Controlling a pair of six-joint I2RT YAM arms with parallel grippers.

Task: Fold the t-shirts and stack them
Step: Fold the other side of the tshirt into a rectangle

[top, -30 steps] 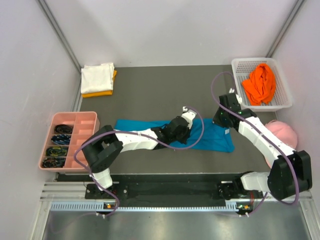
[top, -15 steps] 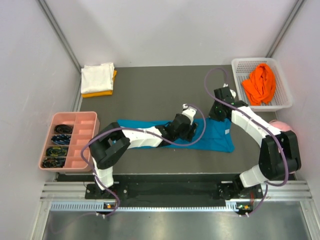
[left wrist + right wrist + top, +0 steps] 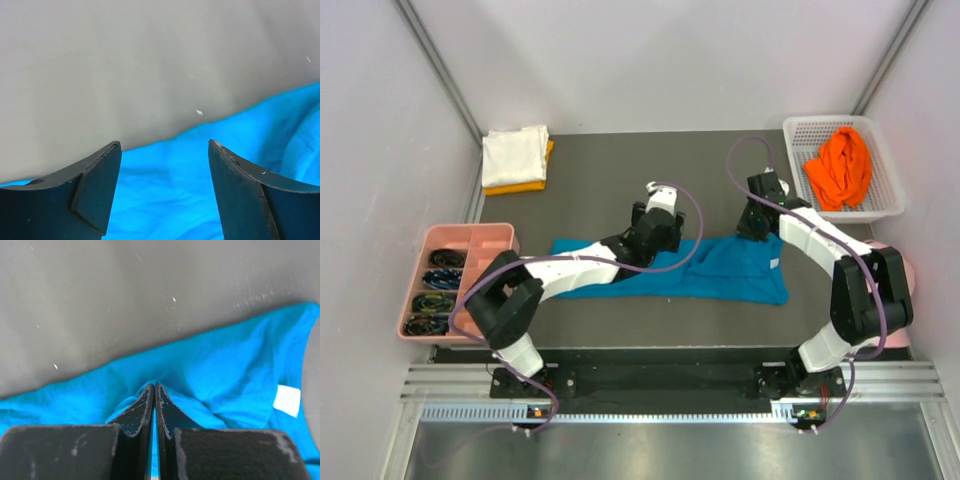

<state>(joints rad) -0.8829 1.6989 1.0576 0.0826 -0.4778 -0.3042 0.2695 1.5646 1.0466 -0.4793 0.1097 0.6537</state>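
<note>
Your left gripper [image 3: 165, 144] stood wide and empty, the teal-blue t-shirt [image 3: 165, 200] lying just beneath its tips. Your right gripper [image 3: 155, 386] was closed on a thin ridge of it (barely caught); any pull could slip free and skew the fold.

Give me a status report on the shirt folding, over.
Left gripper open, empty, over far edge of teal t-shirt. Right gripper shut, pinching it. Nothing in the way.

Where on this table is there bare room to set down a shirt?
Bare mat at the back, between the folded stack and the basket; also a strip in front of the teal shirt. Crowded middle: shirt, left arm, right arm.
</note>
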